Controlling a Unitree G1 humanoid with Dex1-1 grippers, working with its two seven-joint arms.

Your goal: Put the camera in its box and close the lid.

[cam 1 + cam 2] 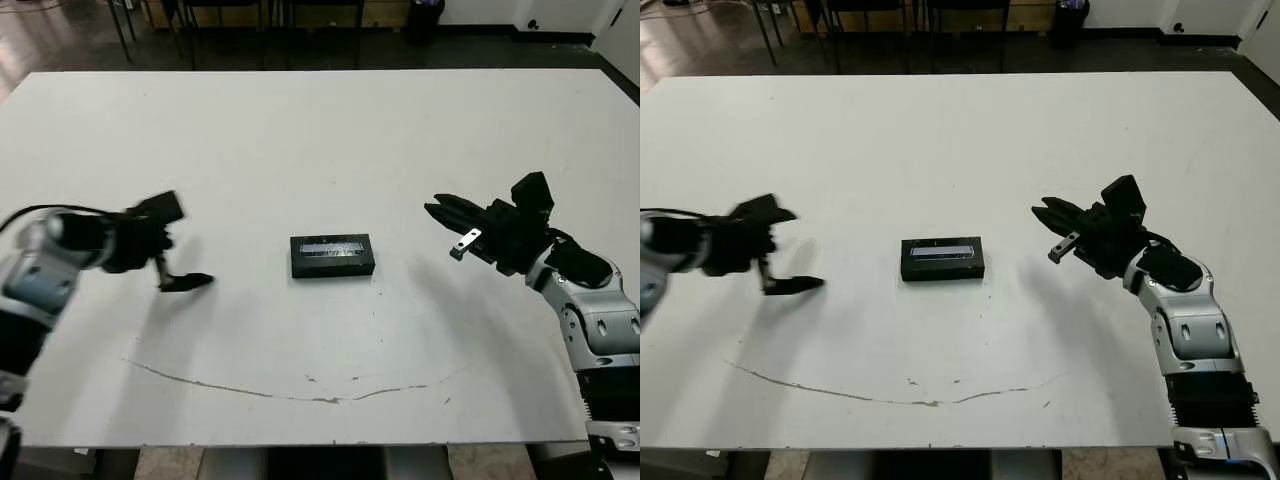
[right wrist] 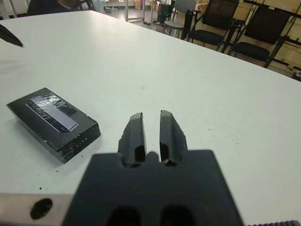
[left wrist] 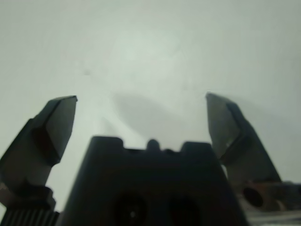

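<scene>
The black box [image 1: 333, 266] lies at the middle of the table, with the lid [image 1: 332, 246] flat on top of it, silvery strip facing up. The camera is hidden. My left gripper [image 1: 176, 266] hovers low over the table to the left of the box, a good gap away, open and empty; in the left wrist view its fingers [image 3: 56, 122] are spread wide over bare tabletop. My right gripper [image 1: 432, 209] hangs to the right of the box, pointing toward it, shut on nothing. In the right wrist view the closed box [image 2: 51, 120] lies to the left of the fingertips [image 2: 136, 127].
A thin curved scratch [image 1: 290, 394] runs across the white table [image 1: 300, 140] near its front edge. Dark chairs [image 2: 221, 21] stand beyond the far edge. Bare tabletop surrounds the box on all sides.
</scene>
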